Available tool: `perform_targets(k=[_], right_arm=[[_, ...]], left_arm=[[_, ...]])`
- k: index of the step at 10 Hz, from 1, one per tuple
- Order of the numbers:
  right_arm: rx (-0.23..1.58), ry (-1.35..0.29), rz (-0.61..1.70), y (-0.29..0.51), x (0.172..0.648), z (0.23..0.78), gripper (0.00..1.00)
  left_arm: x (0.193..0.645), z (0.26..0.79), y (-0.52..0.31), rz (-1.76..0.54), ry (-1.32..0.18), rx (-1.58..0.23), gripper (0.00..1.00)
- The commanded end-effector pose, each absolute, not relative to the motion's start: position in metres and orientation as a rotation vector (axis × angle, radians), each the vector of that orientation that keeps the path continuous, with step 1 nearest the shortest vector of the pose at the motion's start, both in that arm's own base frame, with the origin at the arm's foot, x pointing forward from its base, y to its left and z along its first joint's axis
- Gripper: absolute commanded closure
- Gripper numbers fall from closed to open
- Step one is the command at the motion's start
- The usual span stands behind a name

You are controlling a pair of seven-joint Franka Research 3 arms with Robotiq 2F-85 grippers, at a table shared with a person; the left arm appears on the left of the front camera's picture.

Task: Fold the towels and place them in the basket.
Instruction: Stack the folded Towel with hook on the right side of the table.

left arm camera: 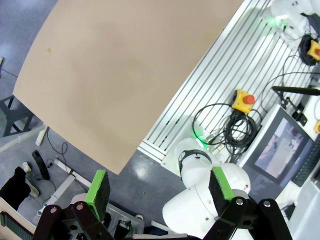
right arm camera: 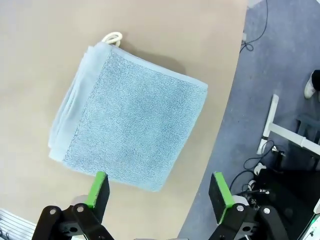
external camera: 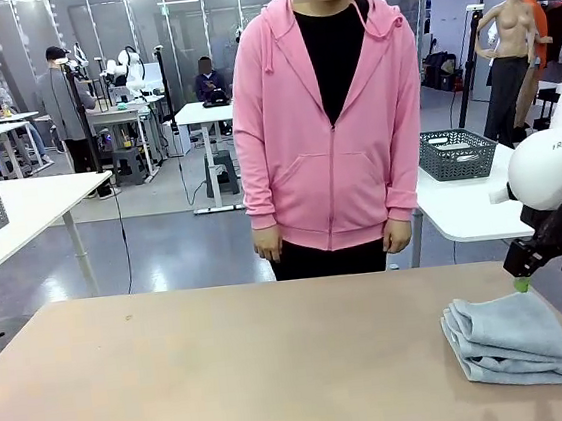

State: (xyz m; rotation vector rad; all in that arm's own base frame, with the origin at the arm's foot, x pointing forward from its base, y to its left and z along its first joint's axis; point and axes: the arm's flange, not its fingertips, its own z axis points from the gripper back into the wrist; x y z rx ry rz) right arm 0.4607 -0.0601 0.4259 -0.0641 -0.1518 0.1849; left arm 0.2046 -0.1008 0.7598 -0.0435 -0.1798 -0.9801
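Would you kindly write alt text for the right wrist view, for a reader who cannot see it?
A folded light grey-blue towel lies flat near the edge of a tan table, a small white loop at one corner. The right gripper hangs open above it, green pads apart, with grey floor beyond the table edge.

We see the right gripper (external camera: 521,284) only partly, its arm cut by the frame edge; the towel's (external camera: 511,339) lower folds perhaps hide further layers.
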Motion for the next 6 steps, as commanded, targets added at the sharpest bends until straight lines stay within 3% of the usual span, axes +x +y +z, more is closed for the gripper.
perform_targets(k=[1, 6], right_arm=[[-0.067, -0.146, 0.185, -0.0609, 0.4592, 0.4273, 0.00], [-0.067, -0.146, 0.185, -0.0609, 0.4592, 0.4273, 0.00]], left_arm=[[0.2044, 0.7609, -0.0991, -0.983, -0.182, -0.028, 0.00], [0.2044, 0.7609, -0.0991, -0.983, -0.182, -0.028, 0.00]])
